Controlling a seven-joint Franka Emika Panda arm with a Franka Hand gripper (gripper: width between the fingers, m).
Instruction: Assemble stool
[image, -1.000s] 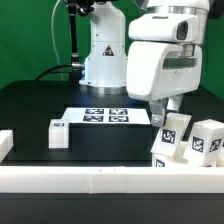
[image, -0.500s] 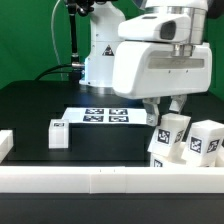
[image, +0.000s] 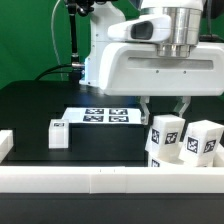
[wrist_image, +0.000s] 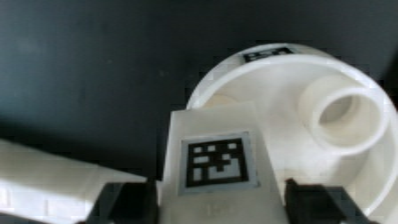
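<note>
While the white border rail (image: 100, 178) walls off the camera side of the fingers, open room lies above them and toward the marker board (image: 100, 116). Below the fingers the round seat (wrist_image: 267, 70) lies flat. One tagged leg (wrist_image: 217, 160) stands between them, with a second leg (image: 203, 140) just beside. The gripper (image: 165, 110) is closed on the leg and holds it with a finger pressed on either side.
</note>
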